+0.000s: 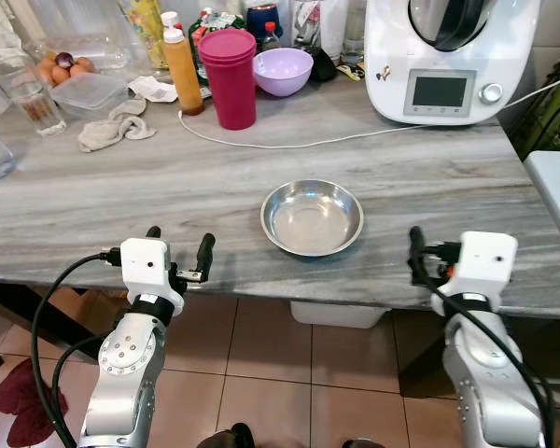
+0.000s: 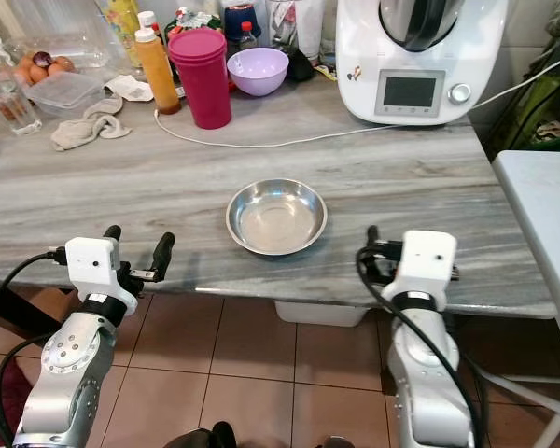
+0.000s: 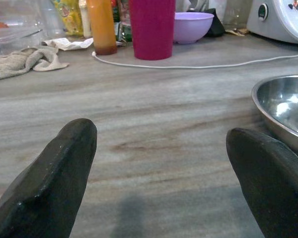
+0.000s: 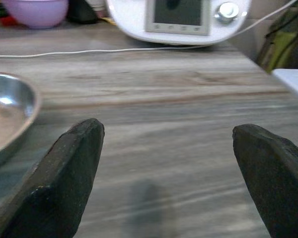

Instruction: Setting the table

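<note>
A shallow steel bowl (image 1: pixel 312 217) sits empty on the grey wood-grain counter (image 1: pixel 121 201), near its front edge and midway between my arms. My left gripper (image 1: pixel 179 245) hovers at the counter's front edge, left of the bowl, open with nothing between its fingers. On the other side of the bowl, my right gripper (image 4: pixel 166 136) is also at the front edge, open and empty. The bowl's rim (image 3: pixel 283 106) shows in the left wrist view, a short way from that gripper's finger. A stack of pink cups (image 1: pixel 228 77) and a purple bowl (image 1: pixel 283 70) stand at the back.
A white kitchen machine (image 1: pixel 448 56) stands at the back right, its white cable (image 1: pixel 289 142) running across the counter. An orange bottle (image 1: pixel 182 70), a crumpled cloth (image 1: pixel 117 126), a glass (image 1: pixel 23 89) and plastic boxes (image 1: pixel 89 91) crowd the back left. A white table (image 1: pixel 555 191) adjoins on the right.
</note>
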Controlling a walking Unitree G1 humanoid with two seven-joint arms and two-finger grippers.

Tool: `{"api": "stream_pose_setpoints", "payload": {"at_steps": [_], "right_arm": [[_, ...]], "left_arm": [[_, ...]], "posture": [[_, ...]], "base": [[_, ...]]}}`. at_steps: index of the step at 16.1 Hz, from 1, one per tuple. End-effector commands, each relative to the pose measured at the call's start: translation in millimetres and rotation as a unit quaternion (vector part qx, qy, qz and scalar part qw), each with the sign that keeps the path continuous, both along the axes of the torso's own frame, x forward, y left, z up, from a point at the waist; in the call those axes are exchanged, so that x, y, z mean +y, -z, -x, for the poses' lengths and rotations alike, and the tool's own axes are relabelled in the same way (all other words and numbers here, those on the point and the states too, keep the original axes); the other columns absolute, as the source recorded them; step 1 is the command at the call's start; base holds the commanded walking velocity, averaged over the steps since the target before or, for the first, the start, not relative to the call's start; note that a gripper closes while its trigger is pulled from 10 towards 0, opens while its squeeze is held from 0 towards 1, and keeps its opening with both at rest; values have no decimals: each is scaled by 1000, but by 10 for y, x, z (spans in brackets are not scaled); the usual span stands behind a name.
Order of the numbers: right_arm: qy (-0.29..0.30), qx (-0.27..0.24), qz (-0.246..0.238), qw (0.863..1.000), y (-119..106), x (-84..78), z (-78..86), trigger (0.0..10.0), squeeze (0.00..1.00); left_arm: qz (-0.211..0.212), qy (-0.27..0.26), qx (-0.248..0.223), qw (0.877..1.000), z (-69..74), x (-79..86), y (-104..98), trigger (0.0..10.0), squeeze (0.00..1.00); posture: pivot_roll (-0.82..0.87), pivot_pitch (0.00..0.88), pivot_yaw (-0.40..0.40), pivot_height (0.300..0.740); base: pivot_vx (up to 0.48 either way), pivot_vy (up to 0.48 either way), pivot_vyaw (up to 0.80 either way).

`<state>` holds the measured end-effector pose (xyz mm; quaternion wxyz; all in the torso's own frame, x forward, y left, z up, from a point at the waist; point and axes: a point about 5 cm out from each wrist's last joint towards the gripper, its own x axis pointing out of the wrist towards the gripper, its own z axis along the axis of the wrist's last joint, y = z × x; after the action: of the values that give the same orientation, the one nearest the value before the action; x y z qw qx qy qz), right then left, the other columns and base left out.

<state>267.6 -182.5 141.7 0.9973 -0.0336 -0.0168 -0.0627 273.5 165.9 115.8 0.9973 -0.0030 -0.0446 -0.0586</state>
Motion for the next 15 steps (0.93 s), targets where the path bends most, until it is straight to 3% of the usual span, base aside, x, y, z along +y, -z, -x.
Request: {"api": "stream_pose_setpoints", "payload": {"at_steps": [1, 2, 4, 6, 11, 15], "right_arm": [[-13, -23, 14, 1000, -81, 42, 19, 10000, 0], [-10, -29, 36, 999, -105, 36, 17, 10000, 0], [-42, 6, 9, 999, -48, 73, 32, 10000, 0], [-59, -2, -28, 998, -37, 114, 52, 10000, 0], [-77, -8, -35, 996, -66, 168, 35, 10000, 0], [-35, 2, -10, 999, -35, 94, -3, 10000, 0]], "left_arm": [[-6, -5, 6, 1000, 30, 33, 33, 10000, 0], [-8, -5, 7, 1000, 46, 38, 40, 10000, 0], [-22, -10, 15, 1000, 88, 53, 68, 10000, 0], [-33, -17, 19, 999, 80, 36, 85, 10000, 0], [-37, -12, 19, 999, 62, -3, 82, 10000, 0], [-36, -9, 20, 999, 48, -18, 85, 10000, 0]], "posture": [[-155, 136, 71, 740], [-153, 136, 69, 740], [-153, 137, 66, 740], [-151, 136, 64, 740], [-155, 136, 64, 740], [-156, 131, 67, 740]], "base": [[0, 0, 0], [0, 0, 0], [0, 0, 0], [0, 0, 0], [0, 0, 0], [0, 0, 0]]}}
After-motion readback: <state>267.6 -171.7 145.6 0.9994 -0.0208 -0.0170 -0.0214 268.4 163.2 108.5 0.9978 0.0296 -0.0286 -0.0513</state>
